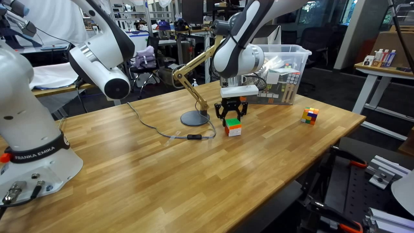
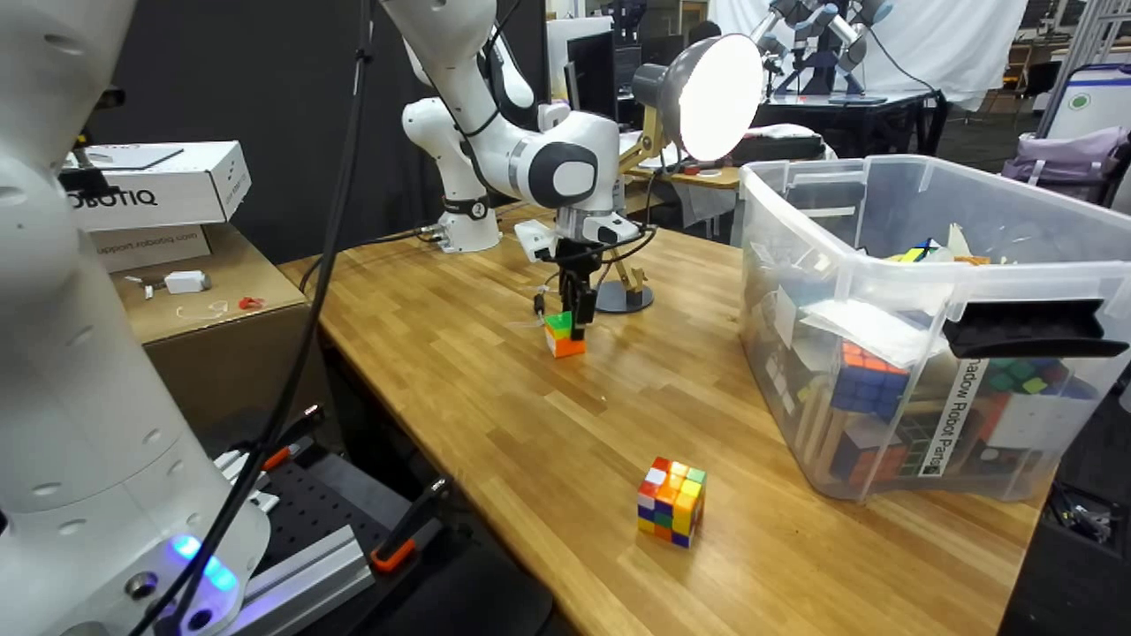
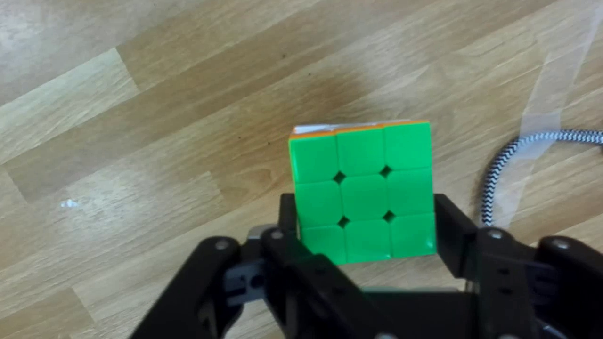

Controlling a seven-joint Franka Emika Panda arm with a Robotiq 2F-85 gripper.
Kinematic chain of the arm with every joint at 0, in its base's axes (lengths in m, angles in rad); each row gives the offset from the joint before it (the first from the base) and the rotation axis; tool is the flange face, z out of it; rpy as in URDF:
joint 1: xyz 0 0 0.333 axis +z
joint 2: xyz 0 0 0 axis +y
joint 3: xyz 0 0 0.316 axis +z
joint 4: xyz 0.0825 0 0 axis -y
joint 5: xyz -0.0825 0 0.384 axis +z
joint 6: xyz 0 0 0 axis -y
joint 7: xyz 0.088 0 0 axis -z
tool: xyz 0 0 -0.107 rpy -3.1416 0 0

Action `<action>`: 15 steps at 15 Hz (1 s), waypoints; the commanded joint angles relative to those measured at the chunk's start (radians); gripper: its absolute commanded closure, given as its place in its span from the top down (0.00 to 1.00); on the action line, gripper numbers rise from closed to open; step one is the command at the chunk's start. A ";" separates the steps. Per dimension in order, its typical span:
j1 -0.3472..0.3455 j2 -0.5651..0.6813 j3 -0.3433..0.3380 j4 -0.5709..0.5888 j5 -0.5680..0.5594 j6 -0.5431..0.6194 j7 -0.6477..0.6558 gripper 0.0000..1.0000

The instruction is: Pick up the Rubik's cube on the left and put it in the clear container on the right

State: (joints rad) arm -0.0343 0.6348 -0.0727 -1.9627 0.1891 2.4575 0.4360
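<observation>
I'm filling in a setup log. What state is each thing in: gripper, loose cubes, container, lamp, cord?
Green-topped cube: top face all green, sides mixed; seems to rest on the table.
Gripper: jaws either side of that cube, no clear gap; whether squeezing, cannot tell.
Other cube: scrambled, on the table.
Clear container: open, no lid on, things inside.
Desk lamp: looks lit.
Lamp cord: taped down.
</observation>
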 commanded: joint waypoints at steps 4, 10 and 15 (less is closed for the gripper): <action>-0.008 -0.008 -0.001 0.003 0.026 -0.007 -0.031 0.37; 0.006 -0.162 0.015 -0.108 0.033 0.040 -0.047 0.37; 0.033 -0.368 0.025 -0.266 0.024 0.036 -0.030 0.37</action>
State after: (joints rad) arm -0.0127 0.3774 -0.0474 -2.1146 0.1995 2.4607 0.4258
